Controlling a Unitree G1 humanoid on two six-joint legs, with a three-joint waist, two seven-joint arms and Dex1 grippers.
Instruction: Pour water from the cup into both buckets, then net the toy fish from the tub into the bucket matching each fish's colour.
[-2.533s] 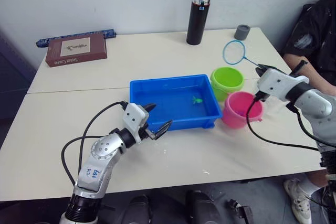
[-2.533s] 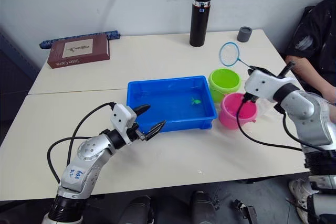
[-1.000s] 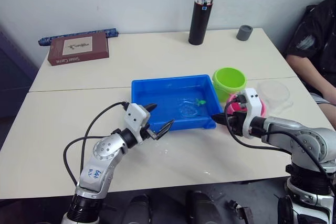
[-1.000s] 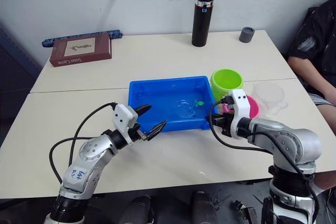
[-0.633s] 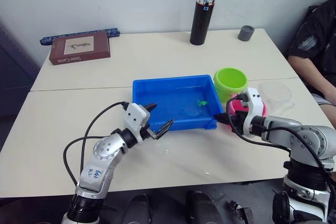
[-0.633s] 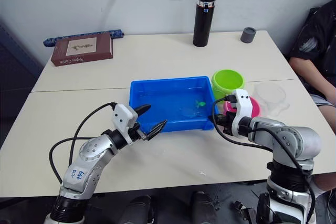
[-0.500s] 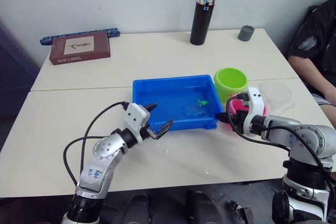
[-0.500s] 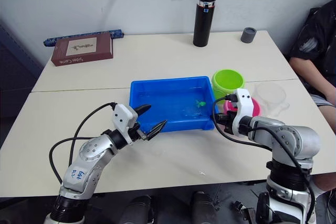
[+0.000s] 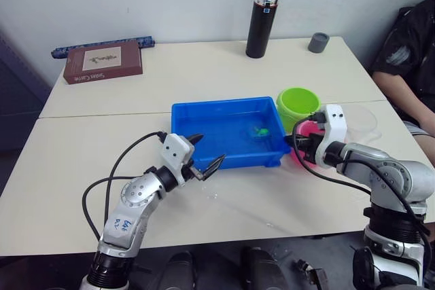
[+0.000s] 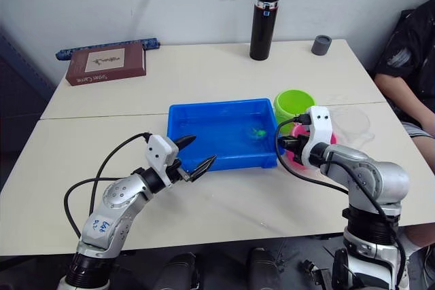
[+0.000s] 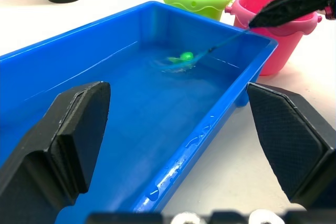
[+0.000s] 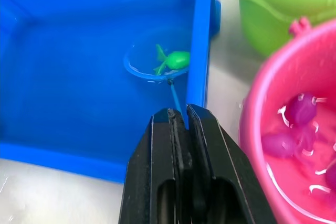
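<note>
Right gripper (image 12: 178,116) is clamped shut on the thin blue handle of a small net (image 12: 152,65), held just outside the near right corner of the blue tub (image 9: 204,110). The handle runs from the fingertips over the tub's right wall and slopes down into the water, so the net's long axis points away from the gripper toward the tub's interior. The hoop sits in the water just inside that wall, and one green toy fish (image 12: 173,59) lies on or in the hoop (whether it is fully cupped I cannot tell).

Left gripper (image 9: 204,164) hangs with its two fingers spread wide, empty, at the tub's near left corner, well apart from the fish; the right arm is plainly the working one.

Lime green bucket (image 9: 298,104) stands just beyond the tub's right wall, on the far side of the pink bucket (image 12: 294,129), which touches or nearly touches the tub's right wall and holds several magenta fish in water. Clear measuring cup (image 9: 359,117) sits on the table (image 9: 204,66) beyond the pink bucket, away from the tub.

Judgement: the step in hand is lifting the green fish. The coming move turns on the green bucket lying beyond and to the right of the hoop, so the net must rise over the tub wall and swing that way.
</note>
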